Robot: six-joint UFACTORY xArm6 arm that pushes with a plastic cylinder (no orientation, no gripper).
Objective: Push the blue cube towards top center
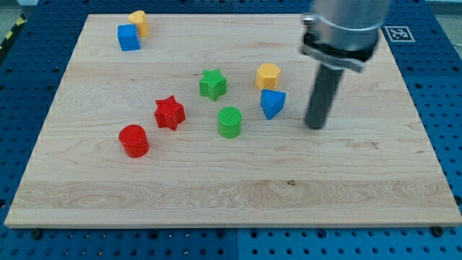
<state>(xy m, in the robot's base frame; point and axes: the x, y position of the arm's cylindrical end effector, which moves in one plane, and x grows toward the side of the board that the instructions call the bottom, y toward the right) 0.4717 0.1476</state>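
Camera view: my tip (pixel 315 126) right of blue triangular block (pixel 272 103), well apart from blue cube (pixel 128 37). No jaws on rig. Risk: crossing bench (pixel 216 195) clips green star (pixel 212 84); yellow block (pixel 138 22) touching cube drags along.

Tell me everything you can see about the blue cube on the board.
The blue cube is a small, solid-looking block of plain matte blue, sitting flat near the wooden board's top left corner. A yellow block sits right behind it toward the view's top, touching or nearly so. Nothing else is close. My tip is far off on the view's right, beside the blue wedge-like block.
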